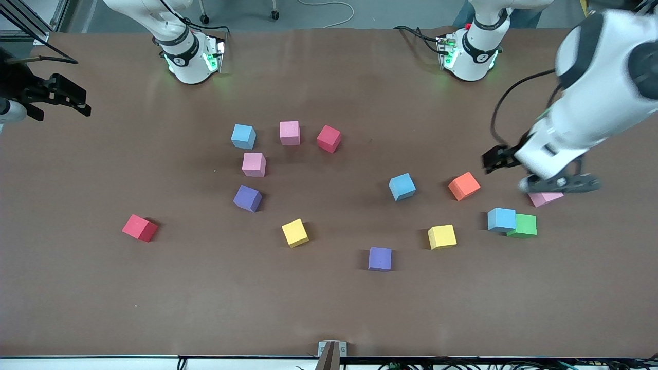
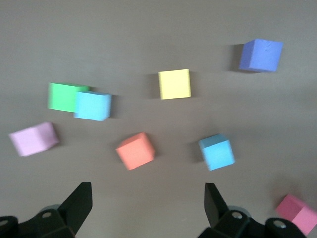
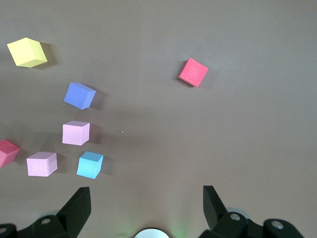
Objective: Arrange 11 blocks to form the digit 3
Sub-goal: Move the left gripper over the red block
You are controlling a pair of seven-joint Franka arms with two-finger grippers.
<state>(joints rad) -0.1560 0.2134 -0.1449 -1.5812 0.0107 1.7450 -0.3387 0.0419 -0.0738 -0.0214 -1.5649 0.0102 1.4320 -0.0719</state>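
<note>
Fourteen foam blocks are counted loose on the table [image 1: 329,308]; no part of the digit 3 is laid yet.

Group toward the right arm's end: light blue block [image 1: 243,136], pink block [image 1: 289,132] and red block [image 1: 329,138] in a rough row, a second pink block [image 1: 254,164] and a purple block [image 1: 248,198] nearer the front camera, then a yellow block [image 1: 295,233]. A lone red block [image 1: 140,227] lies well apart, closest to that end of the table.

Group toward the left arm's end: light blue block [image 1: 402,186], orange block [image 1: 464,186], yellow block [image 1: 442,237], purple block [image 1: 380,258]. Another light blue block [image 1: 501,219] is seen touching a green block [image 1: 524,225]. A pink block [image 1: 546,198] is partly hidden behind the left claw [image 1: 534,174].

Left claw: held high above the table, fingers spread wide, nothing gripped. Right claw [image 1: 56,100]: held over the table edge at the right arm's end, fingers likewise apart and empty; that arm is judged to be waiting.

Handling, as judged: the cubes are expected to be very light and slightly compressible, with a matte surface that should not slip. Each is best taken from above across two parallel flat faces, with the claw turned to match the cube's yaw. The touching blue and green pair is best taken by their free faces.
</note>
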